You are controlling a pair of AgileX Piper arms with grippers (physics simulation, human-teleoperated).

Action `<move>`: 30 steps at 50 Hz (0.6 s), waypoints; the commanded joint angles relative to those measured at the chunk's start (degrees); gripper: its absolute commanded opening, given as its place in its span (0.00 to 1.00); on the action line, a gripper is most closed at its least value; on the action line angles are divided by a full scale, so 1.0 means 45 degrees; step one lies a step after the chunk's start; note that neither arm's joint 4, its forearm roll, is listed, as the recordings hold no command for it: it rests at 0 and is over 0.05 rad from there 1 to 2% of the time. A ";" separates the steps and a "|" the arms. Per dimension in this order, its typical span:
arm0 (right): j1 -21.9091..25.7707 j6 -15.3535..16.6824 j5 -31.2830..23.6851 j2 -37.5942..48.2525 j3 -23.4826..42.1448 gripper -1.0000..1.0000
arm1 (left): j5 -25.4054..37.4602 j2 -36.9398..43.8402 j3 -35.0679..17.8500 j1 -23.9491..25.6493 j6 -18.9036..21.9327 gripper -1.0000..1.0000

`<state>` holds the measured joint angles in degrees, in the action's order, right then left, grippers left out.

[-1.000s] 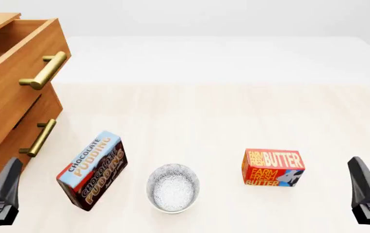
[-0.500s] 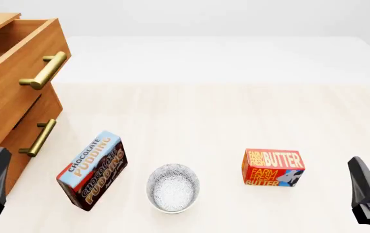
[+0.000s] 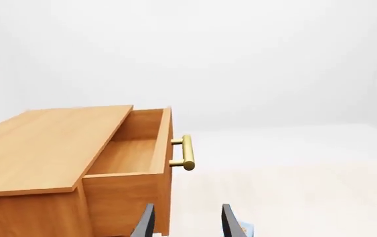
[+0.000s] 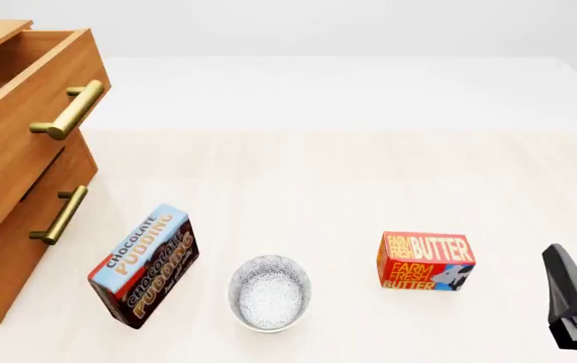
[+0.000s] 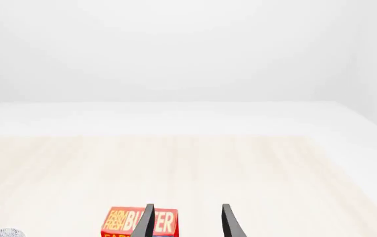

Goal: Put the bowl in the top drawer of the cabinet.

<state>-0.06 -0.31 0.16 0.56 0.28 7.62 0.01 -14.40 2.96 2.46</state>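
Both grippers are seen empty: the right gripper [image 5: 186,222] is held with its fingers parted on nothing, low at the near right edge of the table [image 4: 369,174], and the left gripper [image 3: 186,222] is likewise spread and bare, pointed toward the cabinet [image 3: 50,148] and all but out of the front view.

The bowl [image 4: 270,292] is pictured upright on the table near the front edge, ungrasped, between the chocolate pudding box [image 4: 144,265] and the butter box [image 4: 426,262]. It is set close to the pudding box and well apart from the butter box. The top drawer [image 4: 26,113] is shown pulled out at the far left, its inside open to view above the closed lower drawer [image 4: 36,219].

Trouble is judged likeliest at the pickup. The rim is thin and round, so a pinch taken off-centre could let the bowl be tipped or squirted sideways. The tilted pudding box could be knocked if the approach is made from the left. During the carry, the drawer's front and its brass handle [image 4: 69,110] could be struck if the bowl is not lifted high enough.
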 commanded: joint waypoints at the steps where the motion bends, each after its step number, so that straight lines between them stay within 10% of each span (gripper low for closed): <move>1: 0.0001 -0.0004 0.0000 0.0002 0.0000 1.00 | 0.0387 -0.0002 -0.0832 0.0065 0.0014 1.00; 30: 0.0003 0.0001 0.0000 -0.0003 0.0000 1.00 | 0.2062 -0.0002 -0.3618 0.0598 0.0658 1.00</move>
<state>-0.06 -0.31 0.16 0.56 0.28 14.09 0.01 -26.04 4.58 3.89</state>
